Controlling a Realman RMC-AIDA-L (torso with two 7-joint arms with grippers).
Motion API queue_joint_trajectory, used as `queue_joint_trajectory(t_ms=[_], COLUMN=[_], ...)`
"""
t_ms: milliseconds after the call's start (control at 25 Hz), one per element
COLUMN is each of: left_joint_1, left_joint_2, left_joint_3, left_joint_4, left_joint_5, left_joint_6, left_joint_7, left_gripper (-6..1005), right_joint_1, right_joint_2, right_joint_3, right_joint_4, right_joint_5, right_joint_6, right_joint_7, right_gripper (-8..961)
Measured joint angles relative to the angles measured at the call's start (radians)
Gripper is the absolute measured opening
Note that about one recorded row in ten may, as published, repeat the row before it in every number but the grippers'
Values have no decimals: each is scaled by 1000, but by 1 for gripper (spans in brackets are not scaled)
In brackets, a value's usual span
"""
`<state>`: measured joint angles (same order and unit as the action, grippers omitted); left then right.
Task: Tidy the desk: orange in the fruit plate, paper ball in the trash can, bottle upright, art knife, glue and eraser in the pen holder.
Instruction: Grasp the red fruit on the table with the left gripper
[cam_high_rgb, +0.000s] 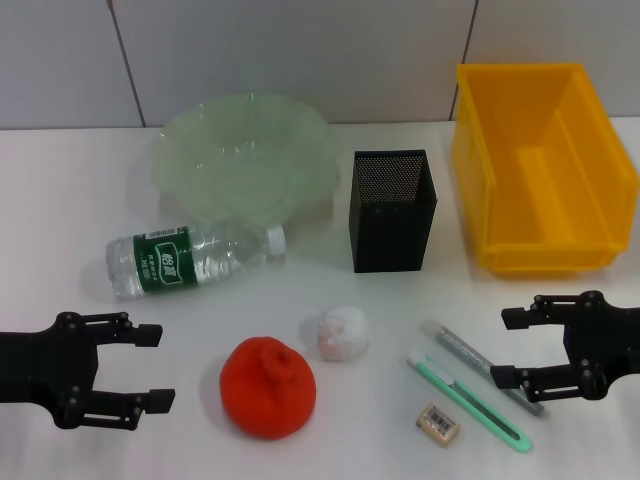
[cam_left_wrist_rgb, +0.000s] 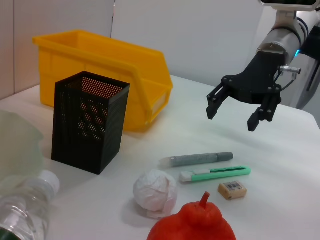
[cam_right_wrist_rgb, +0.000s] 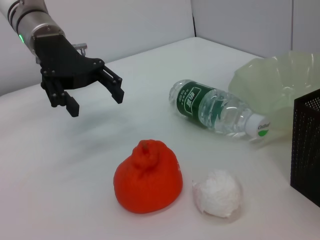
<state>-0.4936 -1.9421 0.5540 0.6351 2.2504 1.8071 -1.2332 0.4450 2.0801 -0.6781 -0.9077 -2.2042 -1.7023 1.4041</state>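
On a white tabletop (cam_high_rgb: 60, 200), the orange (cam_high_rgb: 268, 386) sits at lower centre of the head view, just right of the left hand (cam_high_rgb: 150, 368), whose fingers are spread apart and empty. The green fruit plate (cam_high_rgb: 245, 155) lies beyond it, at upper centre. The right hand (cam_high_rgb: 510, 348), also open, hovers at lower right beside the glue stick (cam_high_rgb: 480, 366) and green art knife (cam_high_rgb: 468, 399), both angled diagonally. The left hand looks nearer the orange.
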Motion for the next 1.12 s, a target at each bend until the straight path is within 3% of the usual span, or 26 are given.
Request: queue_joint_trajectory(t_ms=[760, 840, 960, 1040, 1080, 1120], left_joint_1=[6, 9, 11, 10, -1, -4], left_joint_2=[-1, -15, -69, -80, -114, -118], left_joint_3=[-30, -36, -38, -36, -17, -8], left_joint_4=[34, 37, 39, 40, 39, 37], left_joint_5=[-29, -37, -43, -43, -34, -33], left_joint_6=[53, 47, 3, -10, -63, -72], left_joint_7=[0, 12, 60, 65, 71, 70], left_gripper=[830, 830, 829, 829, 829, 829], right_joint_1=[-10, -11, -11, -11, -11, -10], right_joint_2=[-1, -1, -1, -2, -2, -2], right_joint_3=[5, 7, 5, 2, 1, 1], right_joint_4=[-8, -8, -7, -7, -8, -8], right_joint_5=[1, 2, 3, 4, 4, 4], right_joint_6=[-11, -12, -13, -14, -15, -17], right_joint_7=[-1, -1, -2, -2, -2, -2], right_gripper=[782, 782, 782, 781, 781, 781])
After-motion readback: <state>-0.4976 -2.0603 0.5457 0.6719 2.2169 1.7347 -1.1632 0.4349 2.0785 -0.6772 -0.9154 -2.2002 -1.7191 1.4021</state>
